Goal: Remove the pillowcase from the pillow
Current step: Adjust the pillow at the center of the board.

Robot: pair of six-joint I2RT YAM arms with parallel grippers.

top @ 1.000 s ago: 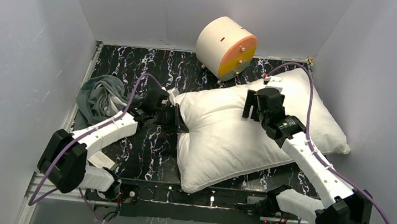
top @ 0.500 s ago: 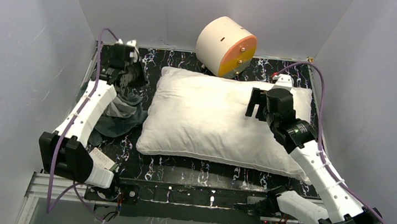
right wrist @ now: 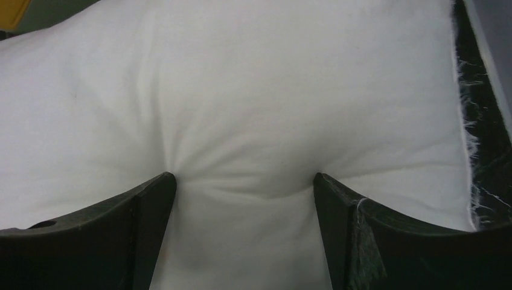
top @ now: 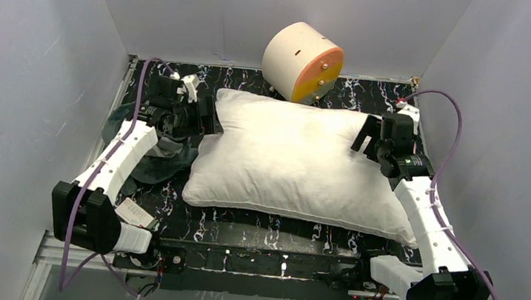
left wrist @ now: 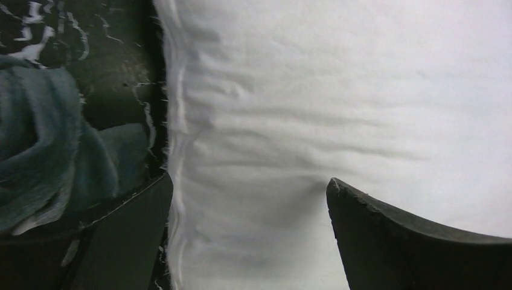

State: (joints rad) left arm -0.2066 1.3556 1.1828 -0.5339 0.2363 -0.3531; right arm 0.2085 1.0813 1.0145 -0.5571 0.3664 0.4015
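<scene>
Spanning the left seam of the pillow [top: 291,160], the left gripper [left wrist: 249,181] stands wide open and grasps nothing. One finger dents the white fabric; the other sits at the pillow's edge beside the pillowcase [left wrist: 42,151]. The right gripper [right wrist: 244,176] is equally wide, both fingertips pressed into the pillow near its right edge, nothing clamped. Both arms reach forward along the sides of the table [top: 240,225]. The pillowcase lies crumpled, grey face up, off the pillow at its left edge. A white label [top: 136,214] on the left arm's base is illegible.
</scene>
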